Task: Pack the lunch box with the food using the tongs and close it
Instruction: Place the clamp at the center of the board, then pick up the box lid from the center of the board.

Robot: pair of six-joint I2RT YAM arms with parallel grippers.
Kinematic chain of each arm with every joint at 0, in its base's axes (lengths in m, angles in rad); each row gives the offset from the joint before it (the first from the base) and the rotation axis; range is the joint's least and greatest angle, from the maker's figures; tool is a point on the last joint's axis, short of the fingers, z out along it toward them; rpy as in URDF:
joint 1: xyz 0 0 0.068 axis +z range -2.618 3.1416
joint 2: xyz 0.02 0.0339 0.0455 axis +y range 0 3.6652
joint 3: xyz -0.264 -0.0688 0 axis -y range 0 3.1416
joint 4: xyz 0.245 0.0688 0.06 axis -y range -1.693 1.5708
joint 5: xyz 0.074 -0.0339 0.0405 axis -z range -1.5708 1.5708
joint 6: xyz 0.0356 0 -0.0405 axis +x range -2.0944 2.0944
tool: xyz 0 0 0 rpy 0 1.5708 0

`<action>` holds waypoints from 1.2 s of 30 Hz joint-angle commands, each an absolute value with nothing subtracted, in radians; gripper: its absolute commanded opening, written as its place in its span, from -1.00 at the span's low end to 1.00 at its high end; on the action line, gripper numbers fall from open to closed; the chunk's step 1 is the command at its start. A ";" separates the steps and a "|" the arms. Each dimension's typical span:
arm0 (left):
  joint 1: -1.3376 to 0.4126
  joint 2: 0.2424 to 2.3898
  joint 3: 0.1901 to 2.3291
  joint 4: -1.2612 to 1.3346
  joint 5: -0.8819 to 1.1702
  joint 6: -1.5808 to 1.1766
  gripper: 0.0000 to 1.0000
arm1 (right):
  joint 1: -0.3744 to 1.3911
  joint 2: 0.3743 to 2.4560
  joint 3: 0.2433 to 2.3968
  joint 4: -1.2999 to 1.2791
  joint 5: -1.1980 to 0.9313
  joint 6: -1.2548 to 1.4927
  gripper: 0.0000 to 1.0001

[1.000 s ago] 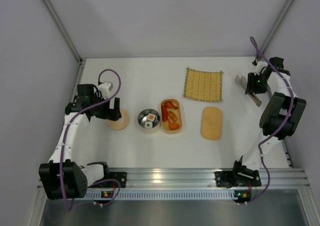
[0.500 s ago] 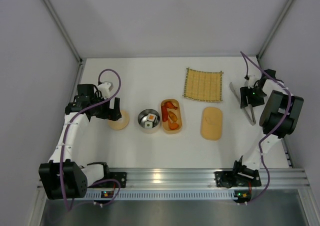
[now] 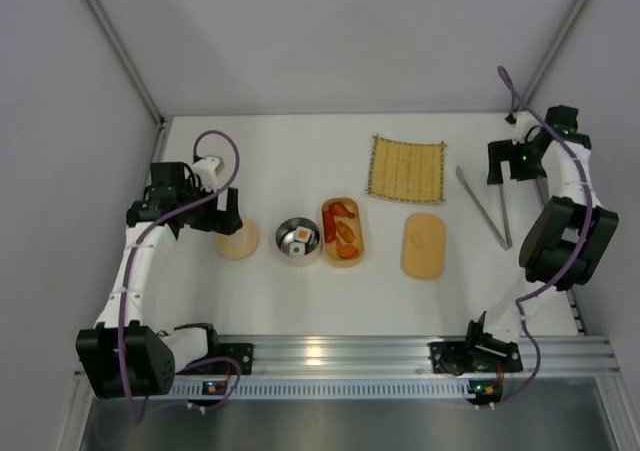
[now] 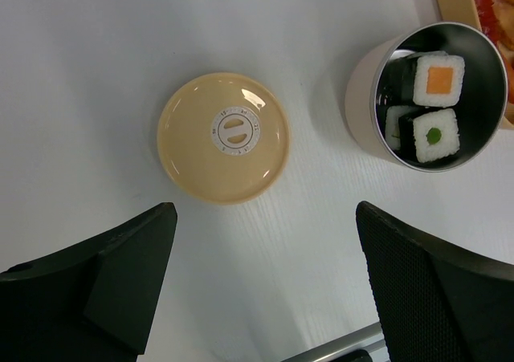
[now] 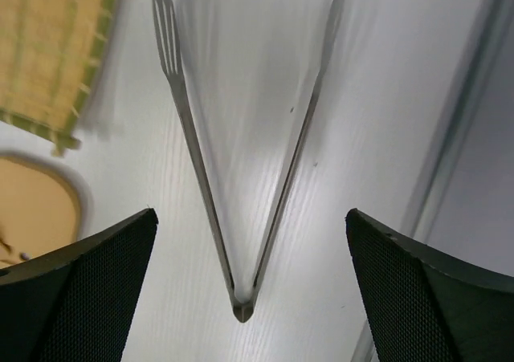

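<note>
Nearest you, four things sit in a row across the middle of the white counter (image 3: 300,151). From the left they are a round tan plastic lid (image 3: 238,240), a round steel cup (image 4: 361,97), the oblong orange-tan lunch box (image 3: 362,236) and its matching oval lid (image 3: 423,245).

The steel cup stands just beside the open lunch box. It holds the sushi rolls. You can count two face up, one with an orange centre (image 4: 438,79) and one with a green centre (image 4: 434,135). A third is partly hidden under them.

The lunch box holds curved orange-red shrimp pieces (image 3: 343,229). There are several, but you cannot tell the exact number. The oval lid lies flat on the counter to the right of the box, apart from it.

The left jaws hang spread wide above the round tan lid and hold nothing.

Towards the right edge, the slim grey metal tongs (image 3: 483,208) lie flat in an open V. Their joined end points at the near edge and their two tips at the far edge. One tip (image 5: 165,25) is slotted like a fork.

The right jaws stand spread wide above the tongs, near the far right corner, and grip nothing.

Farthest from you among the loose things is one square yellow bamboo mat (image 3: 406,168). It lies to the left of the tong tips.
</note>
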State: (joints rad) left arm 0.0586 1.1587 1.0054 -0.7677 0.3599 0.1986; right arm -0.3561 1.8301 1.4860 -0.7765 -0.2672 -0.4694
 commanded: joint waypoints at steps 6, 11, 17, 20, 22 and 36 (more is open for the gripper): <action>0.064 1.103 1.097 -0.810 0.411 0.189 0.96 | -0.348 1.577 1.810 -1.006 -0.488 -0.402 0.99; 0.063 1.072 1.088 -0.834 0.408 0.201 0.96 | -0.305 1.425 1.706 -1.049 -0.572 -0.414 0.99; 0.064 1.048 1.019 -0.841 0.365 0.227 0.96 | -0.226 1.269 1.373 -1.025 -0.548 -0.422 0.99; 0.067 1.069 1.000 -0.833 0.318 0.203 0.96 | -0.215 1.204 1.231 -0.979 -0.548 -0.411 0.99; 0.069 1.101 0.991 -0.815 0.296 0.193 0.96 | -0.209 1.177 1.174 -0.960 -0.551 -0.403 0.99; 0.236 1.543 1.092 -0.793 0.347 0.224 0.36 | -0.189 1.184 1.115 -0.943 -0.587 -0.382 0.99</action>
